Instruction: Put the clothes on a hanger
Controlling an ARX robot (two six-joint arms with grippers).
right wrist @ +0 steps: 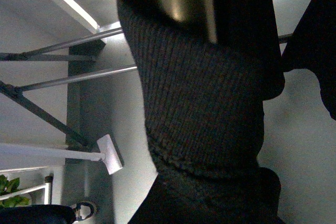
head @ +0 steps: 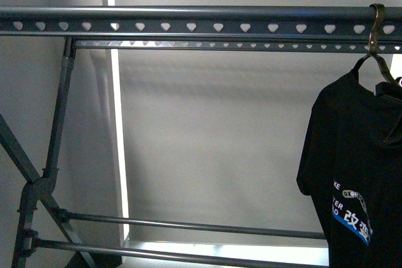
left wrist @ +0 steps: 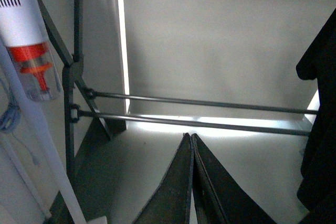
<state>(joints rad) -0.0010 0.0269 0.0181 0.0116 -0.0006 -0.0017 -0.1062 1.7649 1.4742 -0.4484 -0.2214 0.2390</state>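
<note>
The black T-shirt [head: 352, 161] with white lettering and a blue-and-white graphic hangs at the far right of the front view from a wire hanger, whose bronze hook [head: 377, 26] sits over the dark grey rack rail [head: 188, 20] punched with heart-shaped holes. My right gripper is only partly visible in the front view. In the right wrist view the shirt's ribbed black collar [right wrist: 205, 103] fills the picture and hides the jaws, which are shut on it. My left gripper [left wrist: 190, 139] is shut and empty, low before the rack's lower bars [left wrist: 199, 103]; the shirt's edge [left wrist: 320, 129] hangs beside it.
The rack's slanted legs [head: 38, 180] and two lower crossbars [head: 188, 225] stand before a grey wall. A white and red stick vacuum [left wrist: 26, 40] leans beside the rack; its floor head [right wrist: 107, 154] shows in the right wrist view. A green plant [right wrist: 10, 190] sits low.
</note>
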